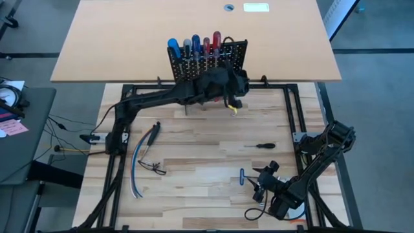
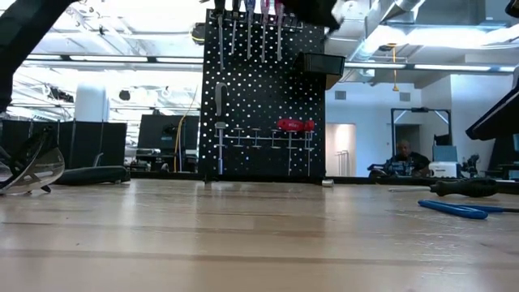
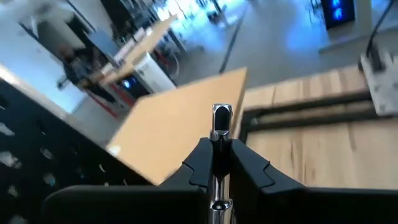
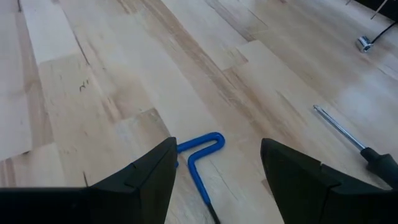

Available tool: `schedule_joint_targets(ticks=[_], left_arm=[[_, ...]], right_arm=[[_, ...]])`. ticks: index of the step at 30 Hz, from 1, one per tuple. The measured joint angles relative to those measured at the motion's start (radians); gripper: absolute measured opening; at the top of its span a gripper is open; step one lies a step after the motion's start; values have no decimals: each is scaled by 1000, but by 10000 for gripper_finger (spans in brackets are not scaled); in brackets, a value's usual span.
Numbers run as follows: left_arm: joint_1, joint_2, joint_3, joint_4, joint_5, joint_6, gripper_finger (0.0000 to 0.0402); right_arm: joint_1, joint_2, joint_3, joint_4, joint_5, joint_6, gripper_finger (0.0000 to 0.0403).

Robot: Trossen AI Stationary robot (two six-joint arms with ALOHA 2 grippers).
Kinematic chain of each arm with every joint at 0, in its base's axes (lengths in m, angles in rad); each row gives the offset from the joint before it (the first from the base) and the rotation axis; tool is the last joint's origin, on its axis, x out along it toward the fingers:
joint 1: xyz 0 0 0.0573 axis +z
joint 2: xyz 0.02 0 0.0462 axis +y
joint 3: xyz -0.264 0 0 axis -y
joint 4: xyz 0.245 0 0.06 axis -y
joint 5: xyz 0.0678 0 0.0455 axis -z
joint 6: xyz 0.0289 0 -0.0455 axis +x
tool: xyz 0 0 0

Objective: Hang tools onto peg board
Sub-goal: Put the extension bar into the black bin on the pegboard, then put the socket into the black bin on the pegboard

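1. The peg board [image 1: 208, 59] stands upright at the far edge of the wooden table [image 1: 200, 162], with a large tan tabletop [image 1: 129, 39] behind it.
2. Along the board's top edge a row of screwdrivers [image 1: 194, 46] hangs with blue, grey and red handles up; in the low view their shafts [image 2: 247, 32] point down over the holes.
3. Lower on the board a red-handled tool [image 2: 295, 125] rests on pegs, and a small black bin [image 2: 323, 68] sits at the board's upper side.
4. The left gripper [image 1: 228, 87] is just in front of the board, near its right end in the high view.
5. Its fingers [image 3: 200, 163] are pinched narrow on a thin metal rod [image 3: 220, 134], which sticks out past the fingertips.
6. The right gripper [image 4: 214, 165] hovers low over the near right part of the table, fingers [image 4: 149, 174] spread wide and holding nothing.
7. A blue-handled key [image 4: 199, 152] lies flat on the table between those fingers; it also shows in the high view [image 1: 244, 178].
8. A small black-handled screwdriver [image 1: 264, 146] lies on the table between the right gripper and the board, apart from both.
9. On the left part of the table lies a bundle of cables [image 1: 143, 158], with a blue one curving toward the near edge.
10. In the low view a person [image 2: 403, 159] sits far behind the table.
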Motion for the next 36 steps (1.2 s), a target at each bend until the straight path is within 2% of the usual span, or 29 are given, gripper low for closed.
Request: schedule_joint_targets(ticks=[8, 16, 19, 25, 36], left_arm=[[30, 17, -3, -47, -35, 59, 80], [30, 17, -2, -66, -37, 65, 111], [21, 18, 16, -90, -68, 67, 124], [-46, 17, 84, -132, -205, 103, 137], [-247, 10, 191, -325, -285, 55, 137]], right_arm=[[-4, 0, 0, -3, -5, -20, 240], [-4, 0, 0, -8, -6, -24, 240], [-5, 0, 0, -14, -6, -24, 240], [-5, 0, 0, -15, -6, -26, 240], [-11, 0, 0, 39, -6, -69, 240]])
